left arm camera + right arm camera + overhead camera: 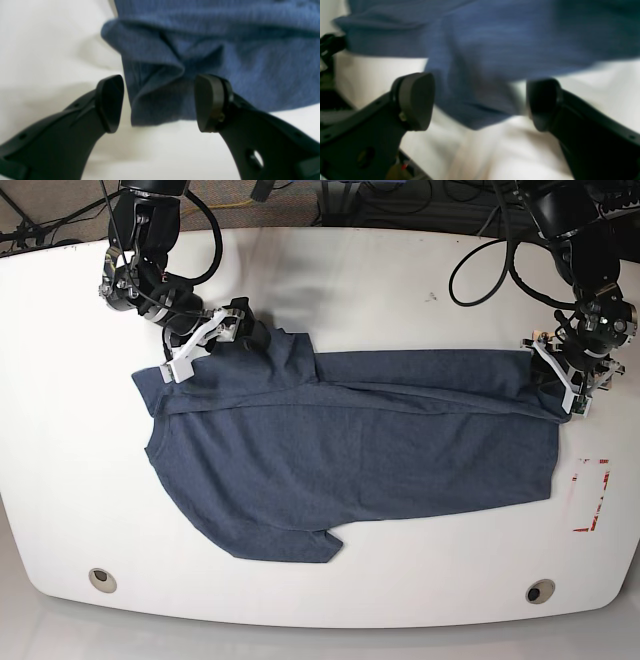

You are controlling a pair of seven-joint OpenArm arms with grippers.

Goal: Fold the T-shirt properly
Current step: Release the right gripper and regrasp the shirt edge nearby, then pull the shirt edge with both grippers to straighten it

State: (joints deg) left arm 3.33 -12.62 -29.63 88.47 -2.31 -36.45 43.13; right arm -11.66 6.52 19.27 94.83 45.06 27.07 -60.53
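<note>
- Left gripper (160,103), black with rounded pads, stands spread apart at a bunched corner of the dark navy-blue heathered soft fabric T-shirt (350,450); cloth lies between the pads, yet neither pad appears to press it.
- Right gripper (480,102), of the same black build, is likewise spread wide, with a hanging fold of the blue cloth between and beyond its pads; the wrist view is blurred, so contact cannot be judged.
- T-shirt lies spread across the white oval table (60,510), its far long edge already turned inward along a straight crease; one short sleeve (290,545) points toward the near rim.
- Red-outlined rectangle mark (590,495) sits on the table just beyond the garment's end, on the left arm's side.
- Step in hand, as judged: taking both far corners for the next fold.
- To do it well, each gripper should close low on all bunched layers, not the top ply alone.
- Both arms should lift and travel together, keeping the edge taut and the crease parallel.
</note>
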